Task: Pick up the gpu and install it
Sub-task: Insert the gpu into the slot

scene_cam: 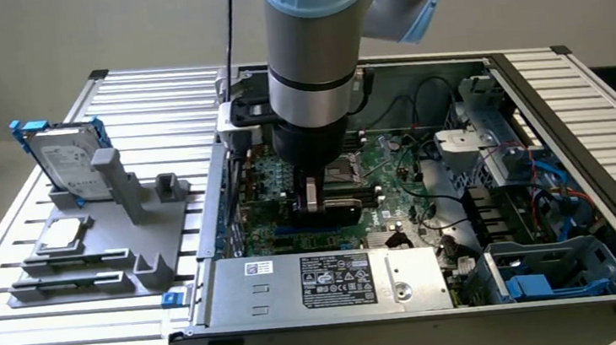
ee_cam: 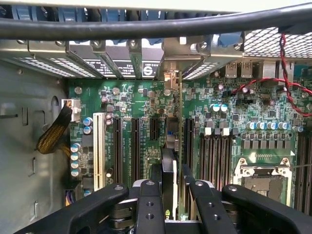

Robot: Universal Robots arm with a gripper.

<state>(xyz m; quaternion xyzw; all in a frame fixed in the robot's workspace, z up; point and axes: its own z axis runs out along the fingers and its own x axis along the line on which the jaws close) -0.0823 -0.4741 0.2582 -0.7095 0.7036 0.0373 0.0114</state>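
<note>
GPU card, thin and green with a black rounded cover, stands on edge between the black fingers of my gripper, which is clenched on it. In the wrist view I see it lined up along the long black expansion slots of the green motherboard, its silver bracket end toward the case's rear slot covers. I cannot tell whether its lower edge has entered a slot. In the exterior view the gripper and card are low inside the open computer case. At that view's left, a silver hard drive in a blue frame and a small square silver chip sit on a grey holder.
</note>
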